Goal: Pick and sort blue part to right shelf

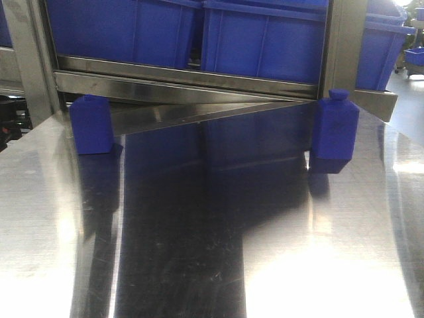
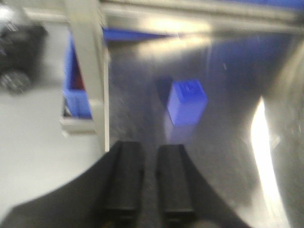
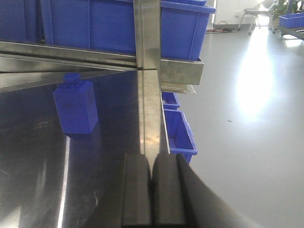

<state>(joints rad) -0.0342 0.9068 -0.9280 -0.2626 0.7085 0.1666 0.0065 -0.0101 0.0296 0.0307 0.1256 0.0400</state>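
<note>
From the front, two blue parts are standing upright on the bench [image 1: 199,265], well apart, just below the front rail of the right shelf [image 1: 185,83]. The left blue part [image 1: 91,124] and the right blue part [image 1: 334,129] are each sitting beside a post. Blue crates [image 1: 126,30] are sitting on the rack above.

The left wrist view is blurred. The left gripper [image 2: 149,183] is showing its jaws narrowly apart and empty. The left blue part [image 2: 186,102] is sitting ahead of them, slightly right.

In the right wrist view, the right gripper [image 3: 152,190] is pressing its jaws together on nothing. The right blue part [image 3: 76,107] is standing cap-up, farther off and to the left, while a post [image 3: 149,95] is rising straight ahead. I'd say the left arm is facing the clearer reach.
</note>
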